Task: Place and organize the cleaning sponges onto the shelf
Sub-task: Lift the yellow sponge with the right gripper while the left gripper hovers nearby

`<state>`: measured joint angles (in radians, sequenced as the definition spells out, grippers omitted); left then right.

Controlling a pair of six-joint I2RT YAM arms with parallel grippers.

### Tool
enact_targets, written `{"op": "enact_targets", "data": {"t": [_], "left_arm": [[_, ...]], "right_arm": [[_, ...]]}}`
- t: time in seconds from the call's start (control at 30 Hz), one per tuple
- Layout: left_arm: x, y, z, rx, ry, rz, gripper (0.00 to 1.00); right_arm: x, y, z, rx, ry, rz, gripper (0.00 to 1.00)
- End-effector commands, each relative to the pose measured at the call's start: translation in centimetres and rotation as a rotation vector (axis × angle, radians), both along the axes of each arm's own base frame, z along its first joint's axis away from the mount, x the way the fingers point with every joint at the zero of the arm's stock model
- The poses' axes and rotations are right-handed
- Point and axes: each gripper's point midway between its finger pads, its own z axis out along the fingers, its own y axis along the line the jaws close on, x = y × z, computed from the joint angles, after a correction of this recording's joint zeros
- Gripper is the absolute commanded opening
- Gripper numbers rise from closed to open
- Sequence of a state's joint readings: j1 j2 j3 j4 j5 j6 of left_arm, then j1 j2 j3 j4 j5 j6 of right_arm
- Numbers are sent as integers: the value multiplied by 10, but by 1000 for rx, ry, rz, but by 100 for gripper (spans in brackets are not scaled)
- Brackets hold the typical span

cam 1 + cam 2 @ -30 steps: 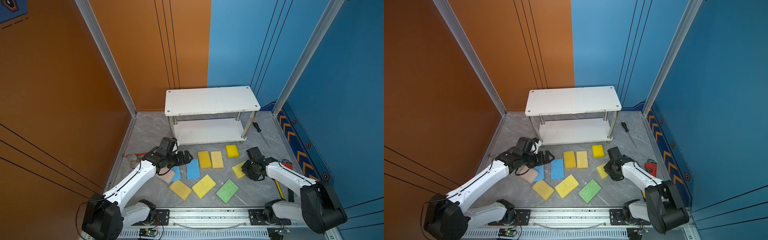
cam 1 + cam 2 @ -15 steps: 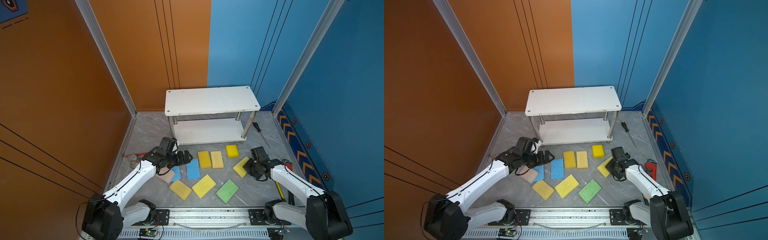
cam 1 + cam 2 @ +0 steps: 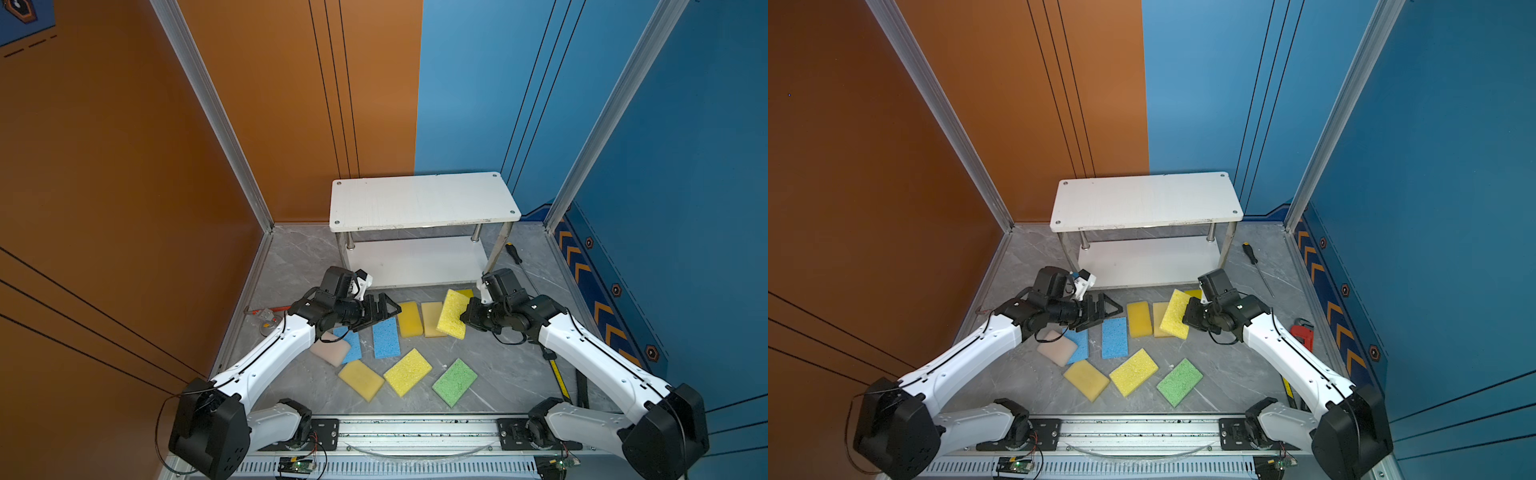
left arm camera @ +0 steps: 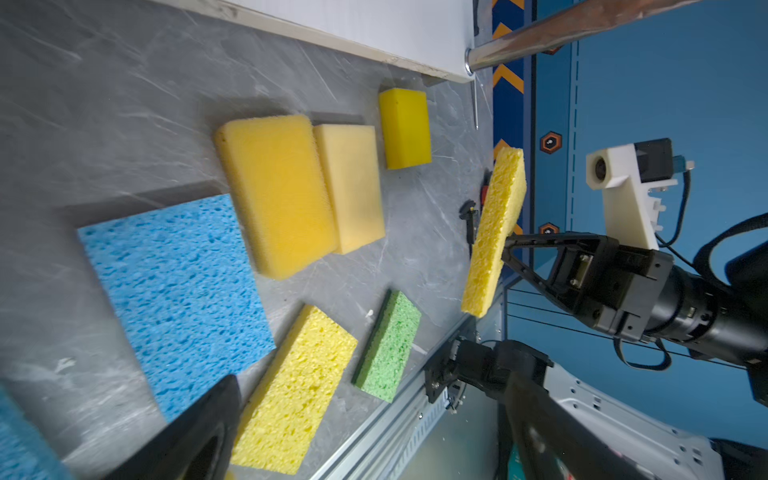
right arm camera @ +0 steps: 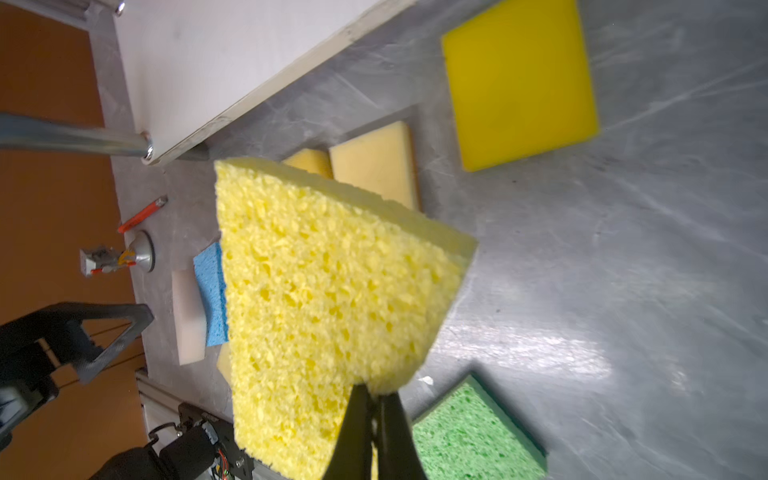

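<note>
Porous pale-yellow sponge (image 3: 452,312), rectangular, held clear of the tabletop (image 3: 511,365) before the shelf's (image 3: 424,199) front right corner. Long axis runs from shelf toward the tabletop's front edge, broad face tilted. Right gripper (image 3: 466,316) clamped on one edge; left gripper (image 3: 384,309) jaws apart.

Both top views look steeply down from high above the front rail (image 3: 415,428) over the whole tabletop (image 3: 291,257) toward the shelf (image 3: 424,199) at its far edge, while each wrist view skims close over the sponges (image 4: 286,195), sharing the tabletop's middle.
</note>
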<state>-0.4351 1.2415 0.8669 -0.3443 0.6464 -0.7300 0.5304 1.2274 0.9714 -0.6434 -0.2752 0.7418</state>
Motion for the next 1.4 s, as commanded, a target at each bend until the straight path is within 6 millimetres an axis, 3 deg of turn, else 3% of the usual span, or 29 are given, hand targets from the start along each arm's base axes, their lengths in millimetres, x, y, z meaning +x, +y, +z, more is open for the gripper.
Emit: {"op": "enact_targets", "data": {"t": [0.0, 0.17, 0.23, 0.27, 0.4, 0.57, 0.83, 1.07, 1.23, 1.37], "left_arm": [[-4, -29, 36, -138, -22, -108, 98], [-6, -37, 40, -151, -19, -126, 89], [-8, -35, 39, -150, -17, -118, 87], [-9, -34, 37, -147, -15, -112, 81], [-10, -23, 29, -137, -6, -67, 74], [3, -15, 35, -207, -16, 11, 67], [0, -3, 27, -190, -1, 40, 64], [6, -5, 28, -220, -5, 60, 46], [9, 4, 24, -215, -7, 82, 21], [14, 11, 23, -220, -8, 103, 16]], "right_arm": [[-13, 33, 2, -27, 16, 190, 0], [-17, 83, 14, -23, -12, 338, 0], [-18, 94, 17, -21, -19, 367, 0], [-18, 98, 18, -19, -24, 374, 0], [-17, 107, 24, 8, -47, 388, 0], [-18, 118, 31, 34, -69, 410, 0], [-18, 126, 36, 57, -83, 426, 0], [-14, 136, 38, 73, -88, 436, 0], [-11, 143, 41, 84, -92, 444, 0], [-11, 143, 43, 87, -96, 436, 0]]}}
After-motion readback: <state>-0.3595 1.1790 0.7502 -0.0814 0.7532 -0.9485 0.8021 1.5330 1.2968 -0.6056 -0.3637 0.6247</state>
